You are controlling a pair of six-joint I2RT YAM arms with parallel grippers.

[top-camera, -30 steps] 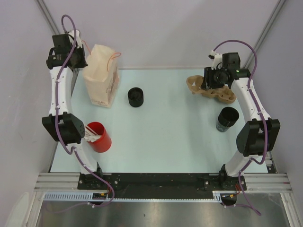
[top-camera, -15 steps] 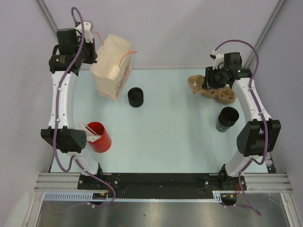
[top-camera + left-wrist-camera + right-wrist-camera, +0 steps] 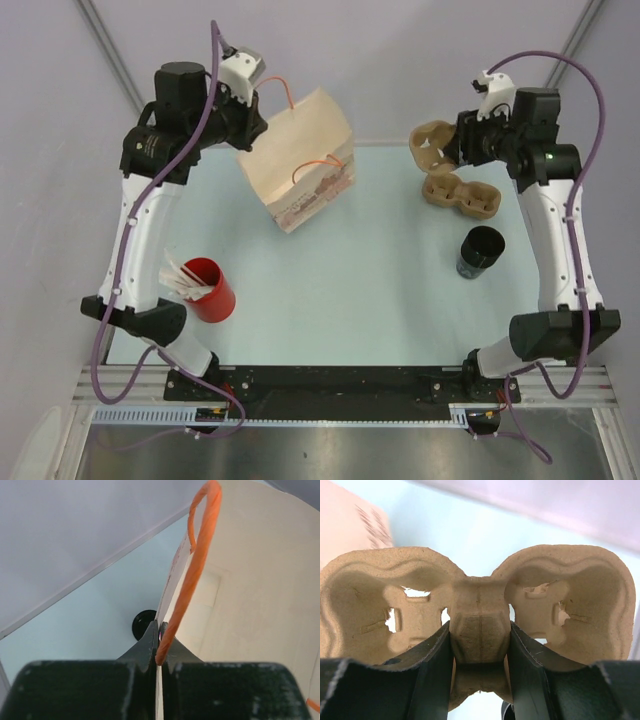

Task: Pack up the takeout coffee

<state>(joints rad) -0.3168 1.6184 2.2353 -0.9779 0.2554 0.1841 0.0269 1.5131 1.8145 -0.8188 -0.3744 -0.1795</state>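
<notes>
The left gripper (image 3: 159, 655) is pinched fully shut on the top edge of the paper bag (image 3: 305, 165), with 1 of the bag's orange handles (image 3: 200, 555) caught between its fingers. The bag hangs tilted from that grip over the far left-centre of the table (image 3: 380, 290), its open mouth turned up toward the left wrist. Whether its lower corner touches the surface cannot be told. The right gripper (image 3: 480, 645) stands about half open, its 2 fingers clamped either side of the centre post of the pulp cup carrier (image 3: 560, 600). The carrier is held at the far right of the table, tipped so that its 2 wells face the right wrist camera, while a 2nd carrier sits lower, on the table. Bag and carrier are apart, with the bag's printed side just showing at the left edge of the right wrist view. 1 black cup (image 3: 482, 250) stands upright on the table near the right arm, on the near side of the carrier. A 2nd black cup (image 3: 144, 624) shows on the table beyond the bag in the left wrist view. A red cup (image 3: 212, 292) holding white sticks (image 3: 180, 275) stands beside the left arm.
</notes>
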